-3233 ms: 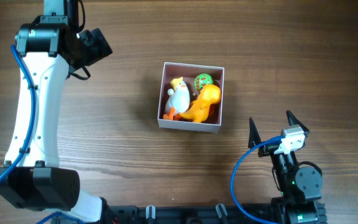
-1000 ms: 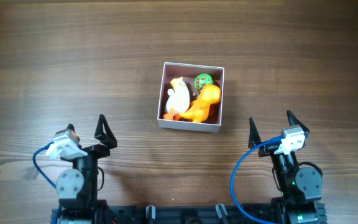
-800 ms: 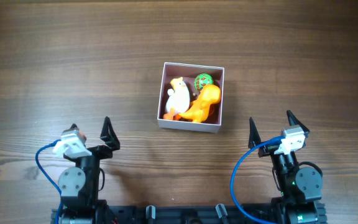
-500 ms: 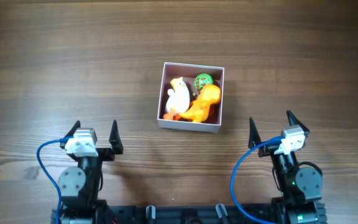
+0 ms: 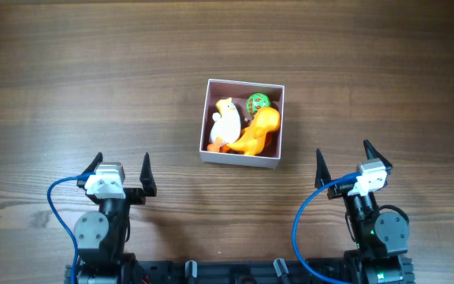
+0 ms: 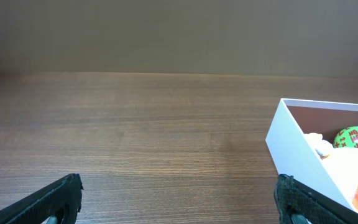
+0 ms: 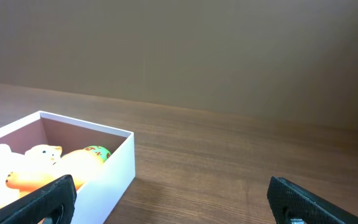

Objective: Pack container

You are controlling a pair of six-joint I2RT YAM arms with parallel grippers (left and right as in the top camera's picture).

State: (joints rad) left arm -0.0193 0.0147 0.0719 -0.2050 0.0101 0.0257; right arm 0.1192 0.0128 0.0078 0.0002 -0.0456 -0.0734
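Our left hand (image 5: pixel 121 162) has withdrawn to the near side, left of the square white-walled, pink-lined container (image 5: pixel 243 161); like our right hand (image 5: pixel 343 151) it gapes empty, colourful small toys (image 5: pixel 257 134) lie inside, so packing seems finished

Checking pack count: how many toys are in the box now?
3, all in the container: white duck left, green ball far-right corner, orange toy near-right. Others may hide underneath.
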